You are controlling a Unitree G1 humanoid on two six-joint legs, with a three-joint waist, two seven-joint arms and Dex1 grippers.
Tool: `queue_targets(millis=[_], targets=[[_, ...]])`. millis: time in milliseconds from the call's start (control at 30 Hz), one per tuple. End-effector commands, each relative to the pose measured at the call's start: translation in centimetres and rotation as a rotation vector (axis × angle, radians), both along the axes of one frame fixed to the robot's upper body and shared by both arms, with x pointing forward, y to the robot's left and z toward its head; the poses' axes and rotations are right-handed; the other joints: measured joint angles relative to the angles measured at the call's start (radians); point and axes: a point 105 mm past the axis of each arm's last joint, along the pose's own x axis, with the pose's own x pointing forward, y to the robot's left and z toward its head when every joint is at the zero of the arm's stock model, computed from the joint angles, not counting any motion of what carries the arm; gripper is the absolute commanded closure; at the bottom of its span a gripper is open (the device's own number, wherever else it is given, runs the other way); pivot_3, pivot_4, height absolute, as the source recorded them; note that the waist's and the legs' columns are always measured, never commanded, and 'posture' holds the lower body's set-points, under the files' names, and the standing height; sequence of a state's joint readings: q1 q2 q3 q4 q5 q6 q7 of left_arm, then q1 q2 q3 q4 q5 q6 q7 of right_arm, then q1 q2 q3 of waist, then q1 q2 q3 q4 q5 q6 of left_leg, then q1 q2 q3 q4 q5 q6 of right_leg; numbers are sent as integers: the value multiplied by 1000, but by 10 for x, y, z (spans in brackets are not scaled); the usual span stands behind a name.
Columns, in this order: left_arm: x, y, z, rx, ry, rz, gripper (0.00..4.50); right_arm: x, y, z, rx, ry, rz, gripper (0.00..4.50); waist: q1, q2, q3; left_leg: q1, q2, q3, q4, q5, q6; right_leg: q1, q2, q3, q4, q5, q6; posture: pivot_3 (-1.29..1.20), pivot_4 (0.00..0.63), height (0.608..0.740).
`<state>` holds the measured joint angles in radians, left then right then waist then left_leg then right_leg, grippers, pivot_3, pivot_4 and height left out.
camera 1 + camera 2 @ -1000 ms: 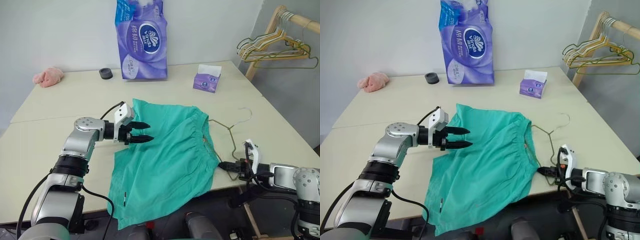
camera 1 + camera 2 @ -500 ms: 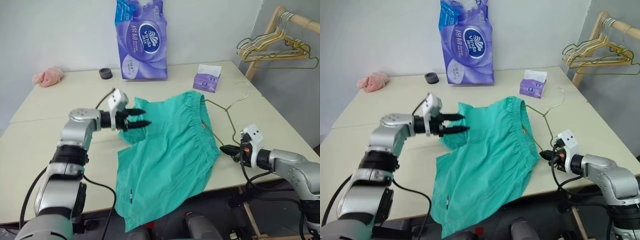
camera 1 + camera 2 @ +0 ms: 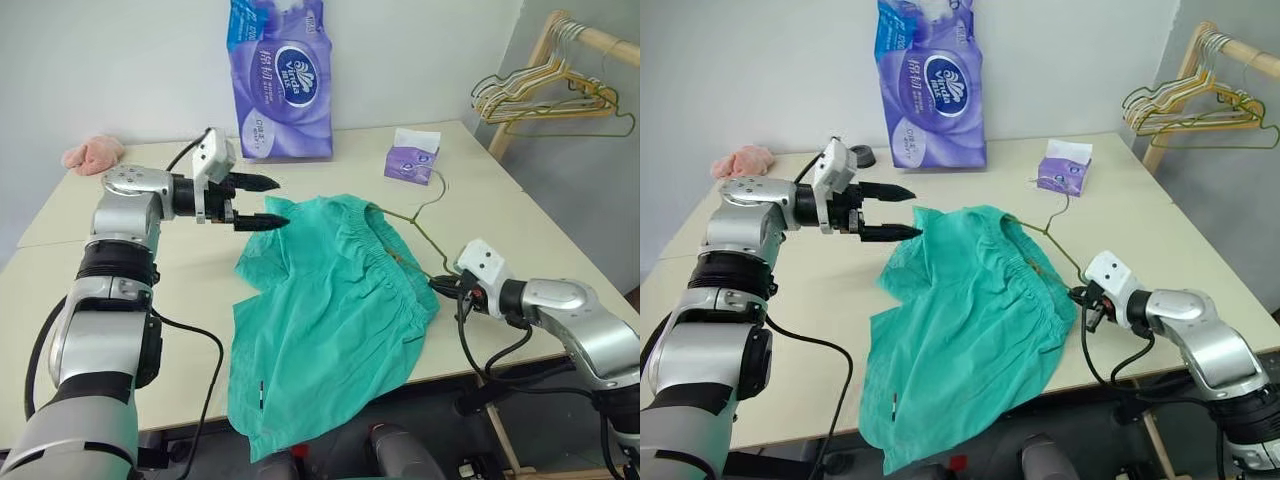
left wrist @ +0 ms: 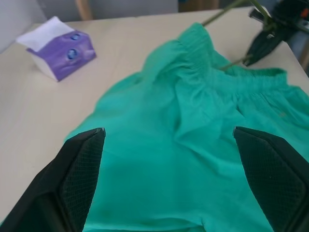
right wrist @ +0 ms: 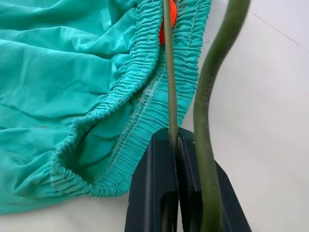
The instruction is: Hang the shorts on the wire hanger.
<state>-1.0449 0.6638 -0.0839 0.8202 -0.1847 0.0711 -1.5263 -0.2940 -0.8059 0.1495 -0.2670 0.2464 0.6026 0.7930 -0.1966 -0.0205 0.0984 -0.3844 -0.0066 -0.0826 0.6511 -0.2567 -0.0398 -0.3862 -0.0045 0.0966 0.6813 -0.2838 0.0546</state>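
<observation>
Head views: the left claw (image 3: 262, 202) hangs wide open and empty just above the far edge of the shorts (image 3: 330, 310); the right claw (image 3: 1080, 300) is clamped on the hanger (image 3: 415, 215) beside the waistband.

Left wrist view: shorts lie below the fingers (image 4: 79, 166).

Right wrist view: wire pinched. If the thin wire twists in that pinch, the shorts could slide off.

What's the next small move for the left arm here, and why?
Probably bring the left gripper back down to the shorts and regrip near the waistband. Its fingers are open above the cloth, holding nothing, while the right gripper is shut on the wire hanger, which runs into the waist.
</observation>
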Motion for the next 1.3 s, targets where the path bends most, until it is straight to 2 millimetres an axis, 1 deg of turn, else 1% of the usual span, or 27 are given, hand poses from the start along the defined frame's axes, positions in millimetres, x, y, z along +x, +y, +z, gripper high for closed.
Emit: queue_targets(millis=[33,200,300,467,633,733,867,1000,1233,1267,1300], targets=[[-6,-21,19,114,-133,-155,9,-3,12,18,-70,-78,95,4500,1,0,0,0,0,0,0,0,0,0,0,0,0,0,0,-194,31,740],[1,-40,12,173,-180,-204,9,-6,23,25,-118,-111,151,4500,-1,0,0,-1,0,0,2,0,0,0,0,0,0,0,0,-203,30,740],[-1,-47,-2,204,-169,-246,9,-7,31,29,-122,-128,169,4500,-6,0,0,-1,0,0,3,0,0,0,0,0,0,0,0,-221,33,740],[-7,-51,-25,259,-145,-308,9,-11,40,36,-128,-145,197,4500,-26,0,0,-2,0,-1,2,0,0,-1,1,0,0,0,0,-233,35,740],[-7,-50,-38,312,-138,-312,9,-13,45,41,-138,-172,216,4500,-29,0,0,-3,1,-4,4,0,0,-1,0,-1,0,0,0,-233,34,740],[-6,-50,-41,308,-117,-300,9,-13,47,44,-146,-195,228,4500,-30,0,0,-4,0,-5,4,0,0,-1,0,-1,0,0,0,-233,34,740],[-7,-49,-44,295,-80,-290,829,-14,50,46,-153,-212,241,4500,-30,0,0,-5,0,-5,5,0,0,-1,0,-3,1,0,0,-232,35,740],[-9,-49,-47,280,-54,-290,2079,-14,52,47,-160,-228,248,4500,-30,0,0,-8,0,-9,9,0,1,-2,-1,-5,1,0,0,-232,38,740],[-11,-53,-51,255,-48,-288,4118,-16,54,48,-166,-233,263,4500,-30,0,0,-10,-1,-15,10,0,1,-2,-2,-8,1,0,0,-231,40,740],[-11,-54,-51,251,-47,-284,4361,-16,53,48,-175,-234,268,4500,-30,0,0,-10,-1,-15,10,0,1,-2,-2,-8,1,0,0,-231,40,740],[-11,-54,-51,249,-47,-281,4460,-16,53,48,-180,-235,271,4500,-30,0,0,-10,-1,-15,10,0,1,-2,-2,-9,1,0,0,-231,40,740]])
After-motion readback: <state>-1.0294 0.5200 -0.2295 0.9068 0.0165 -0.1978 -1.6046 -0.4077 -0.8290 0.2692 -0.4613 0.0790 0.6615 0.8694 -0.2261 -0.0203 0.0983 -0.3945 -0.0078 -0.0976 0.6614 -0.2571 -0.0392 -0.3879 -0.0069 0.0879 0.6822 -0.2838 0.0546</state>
